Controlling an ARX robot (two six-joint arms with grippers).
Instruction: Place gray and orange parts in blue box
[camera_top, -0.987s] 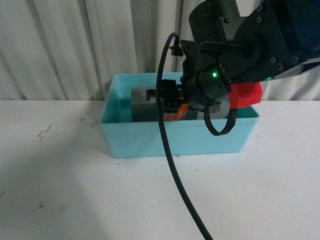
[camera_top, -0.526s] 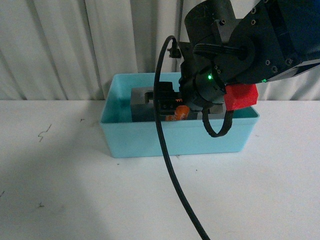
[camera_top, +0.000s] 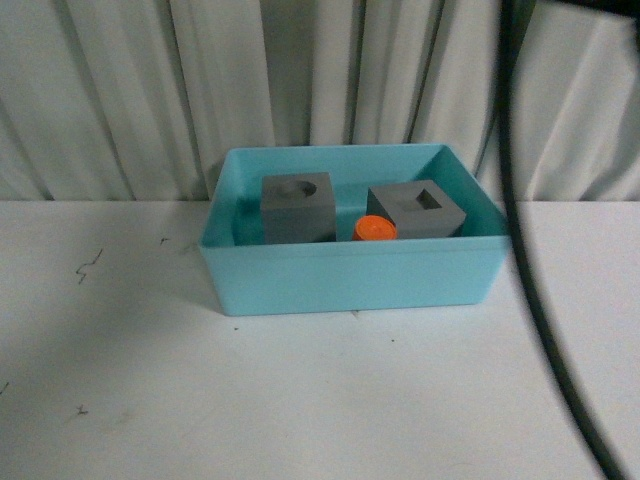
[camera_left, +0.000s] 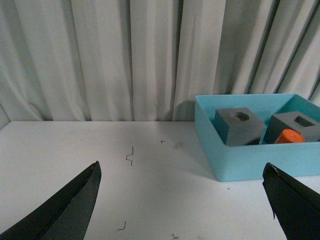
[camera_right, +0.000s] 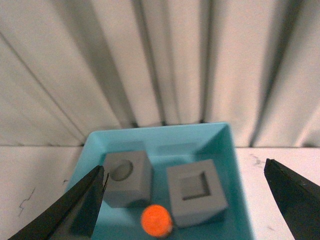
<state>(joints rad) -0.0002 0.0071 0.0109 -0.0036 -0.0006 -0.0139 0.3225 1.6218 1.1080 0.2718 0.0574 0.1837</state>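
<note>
Front view. The blue box (camera_top: 350, 275) stands on the white table (camera_top: 300, 400), its far wall near the curtain (camera_top: 150, 90). Inside are all three parts: the round-hole cube (camera_top: 298, 207) at the box's 9 o'clock side, the square-hole cube (camera_top: 416, 210) at its 3 o'clock side, and the orange cylinder (camera_top: 374, 229) between them, close to the near wall. The cubes stand apart; the cylinder looks to be just beside the square-hole cube. A black cable (camera_top: 540, 300) crosses the picture toward 5 o'clock. Neither gripper appears here.

Left wrist view. The left gripper (camera_left: 182, 200) is released, its two dark fingers (camera_left: 70, 205) spread wide with only bare table between them. The box (camera_left: 235, 160) lies toward 2 o'clock of the fingers, well apart from them, holding the round-hole cube (camera_left: 240, 125), the square-hole cube (camera_left: 297, 126) and the cylinder (camera_left: 289, 136). Small dark marks (camera_left: 131, 156) dot the table.

Right wrist view. The right gripper (camera_right: 185, 200) is also released, its fingers (camera_right: 75, 210) wide apart, and it hangs raised on the near side of the box (camera_right: 230, 165), grasping nothing. Ahead lie the round-hole cube (camera_right: 126, 177), the square-hole cube (camera_right: 196, 192) and the cylinder (camera_right: 156, 221), seen end-on; the cylinder is blurred.
</note>
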